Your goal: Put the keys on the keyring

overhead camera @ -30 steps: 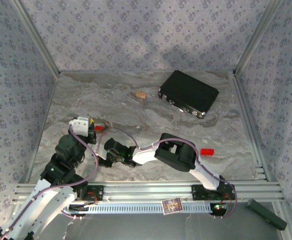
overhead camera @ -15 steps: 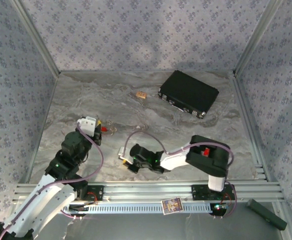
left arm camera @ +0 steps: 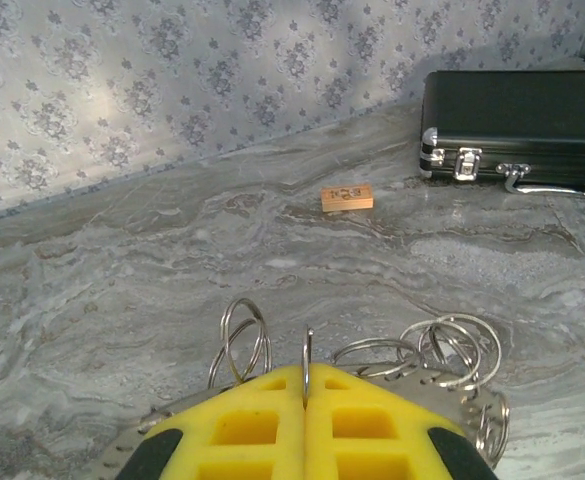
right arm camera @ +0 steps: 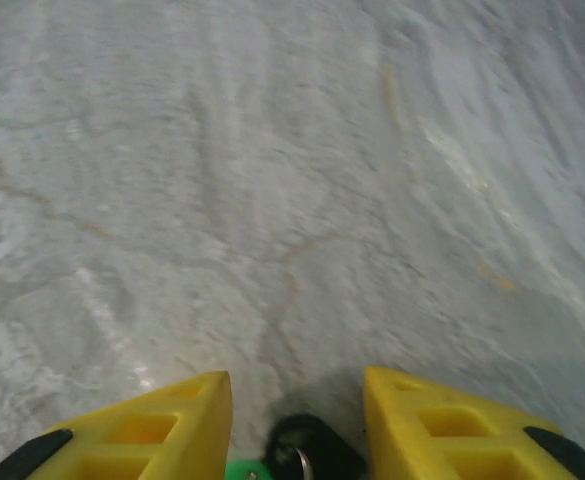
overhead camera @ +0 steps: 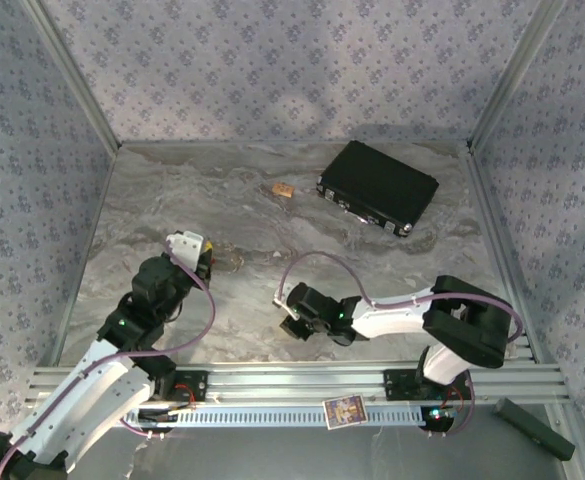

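The keyring is a bunch of thin silver loops [left arm camera: 459, 345] on a toothed grey band [left arm camera: 422, 383], held up above the marble floor. My left gripper [left arm camera: 306, 372] is shut on one loop that stands edge-on between its yellow fingertips. From above, the left gripper [overhead camera: 208, 262] sits at the left-middle with the loops [overhead camera: 232, 262] just to its right. My right gripper [right arm camera: 297, 385] is open close above the floor. A green key head [right arm camera: 240, 470] and a dark rounded piece with a small metal loop [right arm camera: 317, 450] lie between its fingers, untouched. From above, the right gripper [overhead camera: 286, 318] is near the front centre.
A black case with metal latches [overhead camera: 377, 187] lies at the back right, also in the left wrist view [left arm camera: 517, 125]. A small wooden block [overhead camera: 283, 189] sits left of it. Patterned walls enclose three sides; the metal rail [overhead camera: 302, 380] runs along the near edge.
The right arm has swung right along the near edge, carrying its gripper toward the centre. The left gripper has shifted slightly right, still shut.
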Controlling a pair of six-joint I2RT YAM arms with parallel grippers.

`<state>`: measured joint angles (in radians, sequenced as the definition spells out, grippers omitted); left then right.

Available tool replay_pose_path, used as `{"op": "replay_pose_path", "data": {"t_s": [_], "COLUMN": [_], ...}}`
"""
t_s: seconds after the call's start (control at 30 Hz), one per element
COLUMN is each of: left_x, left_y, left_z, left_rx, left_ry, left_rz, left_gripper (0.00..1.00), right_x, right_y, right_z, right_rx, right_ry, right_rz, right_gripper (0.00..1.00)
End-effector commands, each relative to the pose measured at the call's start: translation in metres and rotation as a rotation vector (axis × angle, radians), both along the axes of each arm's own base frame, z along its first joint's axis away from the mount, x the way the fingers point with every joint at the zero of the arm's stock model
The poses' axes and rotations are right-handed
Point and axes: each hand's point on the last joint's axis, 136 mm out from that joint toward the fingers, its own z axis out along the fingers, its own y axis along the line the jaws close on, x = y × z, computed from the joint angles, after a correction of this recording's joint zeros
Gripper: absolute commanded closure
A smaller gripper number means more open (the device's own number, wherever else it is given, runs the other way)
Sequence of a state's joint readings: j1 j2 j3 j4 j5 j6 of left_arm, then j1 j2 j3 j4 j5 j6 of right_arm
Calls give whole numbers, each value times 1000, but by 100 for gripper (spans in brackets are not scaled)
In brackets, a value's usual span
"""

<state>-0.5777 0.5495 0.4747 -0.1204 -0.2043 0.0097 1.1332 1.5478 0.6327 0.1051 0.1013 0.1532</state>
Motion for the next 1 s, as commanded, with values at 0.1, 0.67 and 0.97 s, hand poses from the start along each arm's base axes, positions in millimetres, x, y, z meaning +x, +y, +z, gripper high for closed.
{"op": "replay_pose_path", "data": {"t_s": [0.1, 0.67, 0.97], "left_x": [2, 3, 2], "left_y": [-20, -36, -36], "left_z": [17, 9, 8], "left_rx": [-34, -44, -50], "left_ry": [-32, -2, -2], "left_rz": [-94, -167, -165], "left_gripper": [100, 100, 100], "right_x": [-5, -22, -19], "right_y": [-20, -13, -11], "right_z": [31, 20, 10], "right_rx": [1, -28, -54], "right_ry": [178, 558, 563], "right_rz": [-172, -474, -483], "right_gripper": [54, 62, 70]}}
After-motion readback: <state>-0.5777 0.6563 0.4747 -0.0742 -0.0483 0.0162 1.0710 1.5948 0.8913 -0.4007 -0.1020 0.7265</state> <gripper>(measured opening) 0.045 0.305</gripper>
